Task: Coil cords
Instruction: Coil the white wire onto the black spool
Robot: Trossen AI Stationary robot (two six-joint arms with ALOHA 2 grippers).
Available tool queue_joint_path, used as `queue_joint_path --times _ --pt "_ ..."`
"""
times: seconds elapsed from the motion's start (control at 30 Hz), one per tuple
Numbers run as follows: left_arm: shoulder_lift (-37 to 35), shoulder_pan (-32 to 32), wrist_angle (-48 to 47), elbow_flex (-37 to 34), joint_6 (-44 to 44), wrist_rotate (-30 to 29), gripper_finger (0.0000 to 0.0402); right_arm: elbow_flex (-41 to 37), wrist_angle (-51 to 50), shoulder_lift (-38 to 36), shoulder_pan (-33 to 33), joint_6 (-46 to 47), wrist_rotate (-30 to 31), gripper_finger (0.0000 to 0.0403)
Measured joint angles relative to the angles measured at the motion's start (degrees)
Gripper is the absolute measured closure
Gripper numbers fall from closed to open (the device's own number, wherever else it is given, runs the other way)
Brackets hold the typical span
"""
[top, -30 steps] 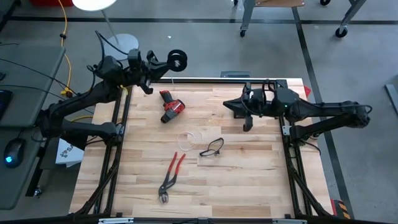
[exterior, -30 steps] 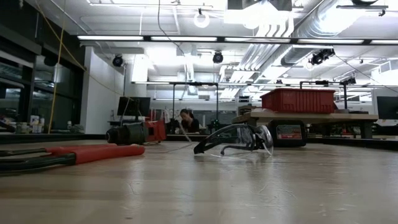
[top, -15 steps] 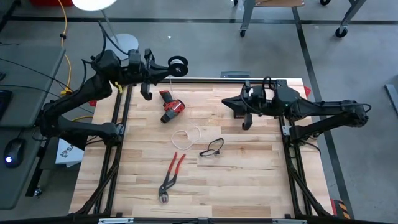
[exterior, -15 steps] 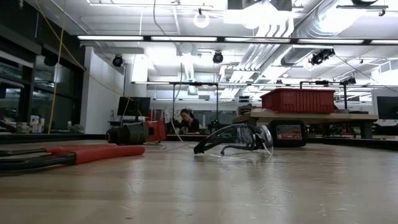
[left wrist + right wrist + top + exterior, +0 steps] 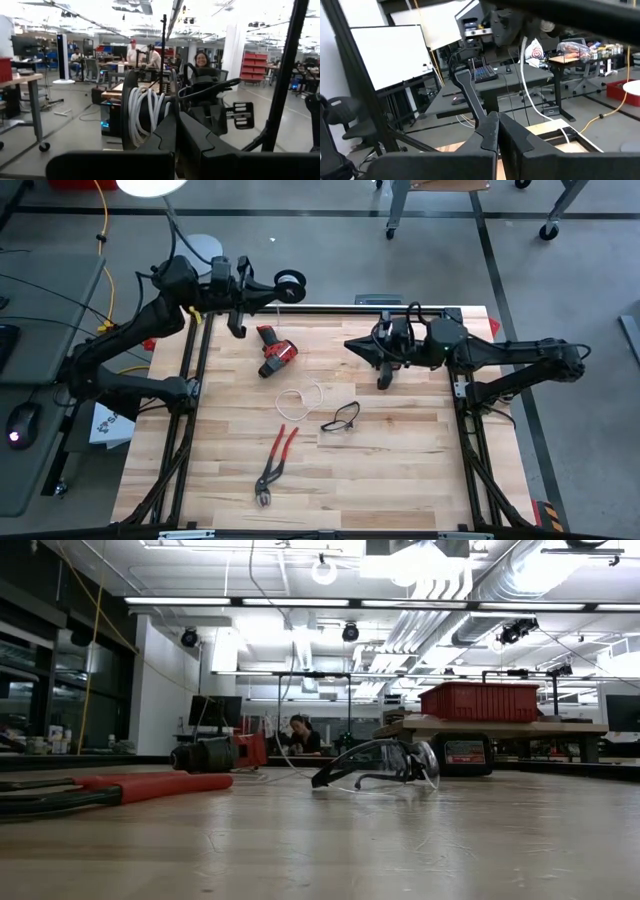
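light: bright overhead ceiling strips | glare: ceiling washed out | focus: near tabletop blurred

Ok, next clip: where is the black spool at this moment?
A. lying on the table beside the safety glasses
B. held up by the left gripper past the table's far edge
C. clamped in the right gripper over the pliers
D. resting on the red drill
B: the high view shows the spool at the tip of the left gripper, beyond the table's far edge, with the white cord trailing down to the wood.
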Motion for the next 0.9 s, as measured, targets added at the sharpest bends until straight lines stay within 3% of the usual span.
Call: queue_joint_path --times 0.3,0.9 --pt "1.69 -0.17 5.58 -0.02 -1.95 -1.18 0.0401 0.04 -0.13 -1.26 -0.02 -2.15 -0.62 0.0403" --pt "1.69 -1.25 3.14 -0.02 -2.9 -4.55 0.0401 0.04 -2.97 -1.28 -0.02 -4.85 -1.59 0.0403"
